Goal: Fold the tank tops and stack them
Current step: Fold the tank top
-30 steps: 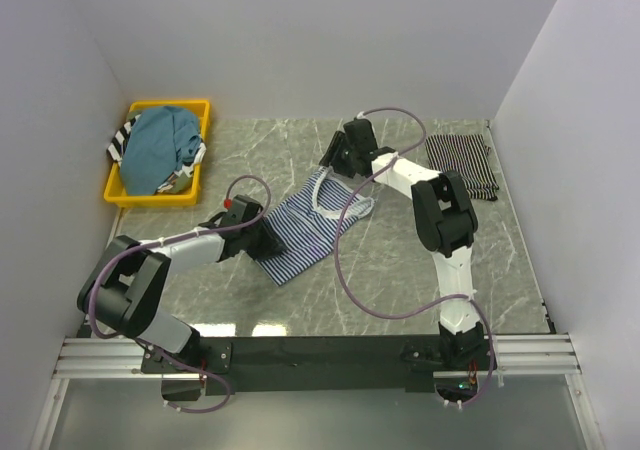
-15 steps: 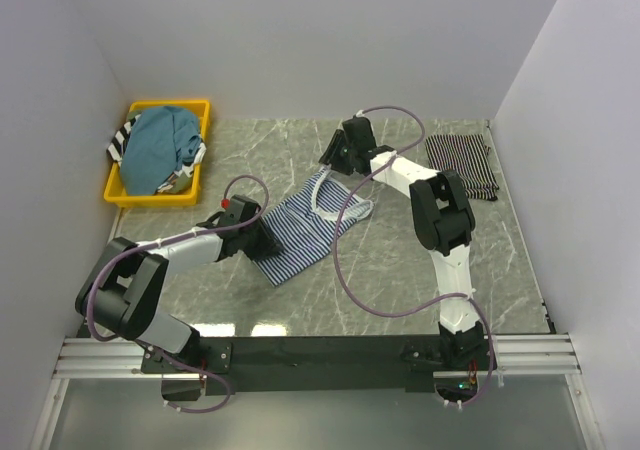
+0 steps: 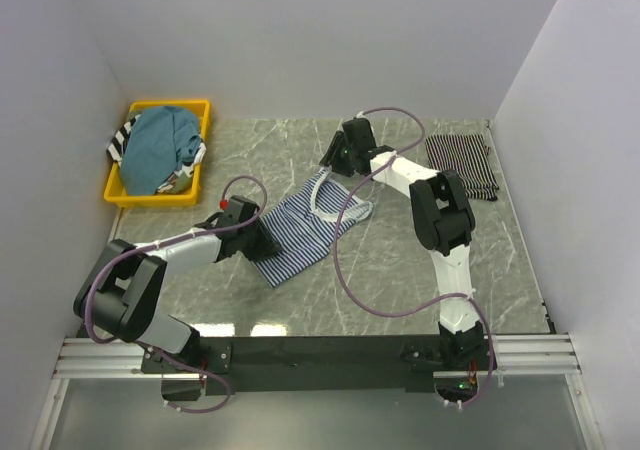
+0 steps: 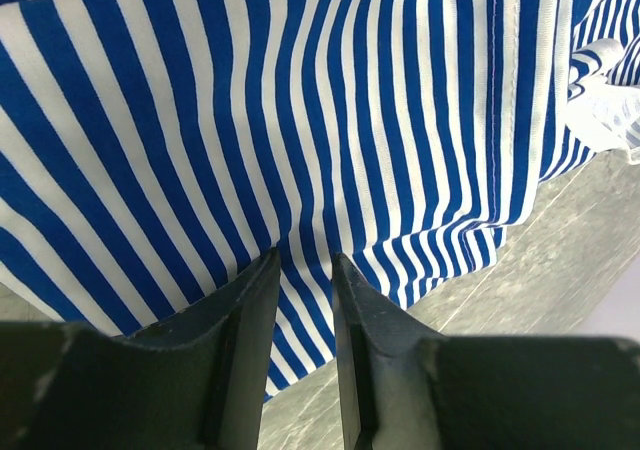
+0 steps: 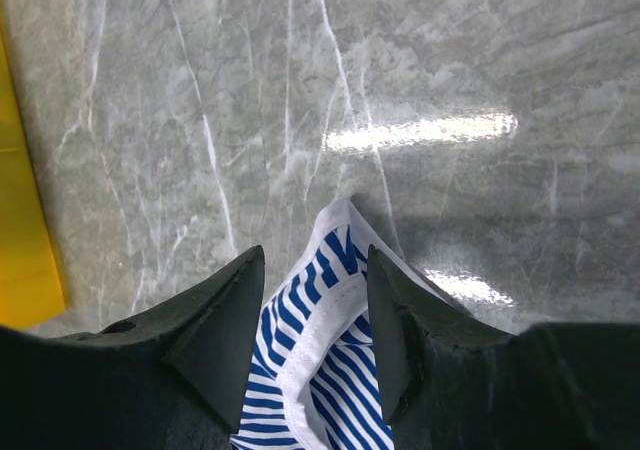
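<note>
Blue-and-white striped tank top [image 3: 308,225] lies spread on the marble table [image 3: 430,270], left gripper [image 4: 305,280] pinched on its hem, right gripper [image 5: 315,280] jaws apart astride a shoulder strap [image 5: 335,235], likely taking opposite ends for a fold.

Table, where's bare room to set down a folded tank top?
Free: the strip between the blue-and-white striped tank top and the near edge of the table; the right side, nearer than the black striped top; the far strip between the yellow bin and the right hand. Crowded: the centre, where the left hand and right hand flank that top.
</note>
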`<state>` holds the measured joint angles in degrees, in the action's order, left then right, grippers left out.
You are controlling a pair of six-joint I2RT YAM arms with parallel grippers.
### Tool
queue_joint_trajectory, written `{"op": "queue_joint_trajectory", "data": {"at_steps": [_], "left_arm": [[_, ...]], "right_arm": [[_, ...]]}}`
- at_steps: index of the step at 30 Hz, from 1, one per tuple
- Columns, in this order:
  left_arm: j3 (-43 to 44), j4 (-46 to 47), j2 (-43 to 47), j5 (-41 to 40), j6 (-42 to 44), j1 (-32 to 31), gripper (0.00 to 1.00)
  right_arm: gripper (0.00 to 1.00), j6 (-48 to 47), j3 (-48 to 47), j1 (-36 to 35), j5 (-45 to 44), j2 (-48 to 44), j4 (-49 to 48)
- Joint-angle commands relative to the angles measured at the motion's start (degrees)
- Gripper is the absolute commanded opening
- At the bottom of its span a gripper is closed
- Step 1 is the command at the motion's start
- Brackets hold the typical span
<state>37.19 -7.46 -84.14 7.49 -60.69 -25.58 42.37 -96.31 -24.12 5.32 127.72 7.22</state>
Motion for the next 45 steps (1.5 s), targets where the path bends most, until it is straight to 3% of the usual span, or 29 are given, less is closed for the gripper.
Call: {"op": "queue_joint_trajectory", "data": {"at_steps": [1,16,22,29,32,36,45], "left_arm": [[-1.42,-4.4,0.38,-2.83,1.97,0.36,0.35],[-1.42,-4.31,0.29,-2.83,2.24,0.89,0.34],[-1.68,-4.4,0.55,-2.83,2.33,1.06,0.34],[-2.12,-4.58,1.08,-3.0,2.33,1.32,0.34],[-2.3,-4.66,1.34,-3.18,2.41,1.41,0.34],[-2.65,-4.58,1.43,-3.09,2.59,1.68,0.34],[-3.26,-4.4,1.61,-2.83,2.76,2.03,0.34]], "right_arm": [[0.53,-0.09,-0.46,-0.49,-2.5,0.6,1.3],[0.52,0.78,0.25,-1.19,-0.67,1.39,0.25],[0.43,2.1,0.78,-1.28,-0.75,1.57,-0.72],[0.12,4.12,3.14,-1.19,-2.59,-0.54,-3.26],[0.05,4.91,4.99,-1.28,-5.22,-2.74,-4.06],[0.0,5.09,6.84,-1.54,-11.64,-5.72,-3.97],[0.0,4.83,10.27,-1.9,-20.0,-10.56,-4.68]]}}
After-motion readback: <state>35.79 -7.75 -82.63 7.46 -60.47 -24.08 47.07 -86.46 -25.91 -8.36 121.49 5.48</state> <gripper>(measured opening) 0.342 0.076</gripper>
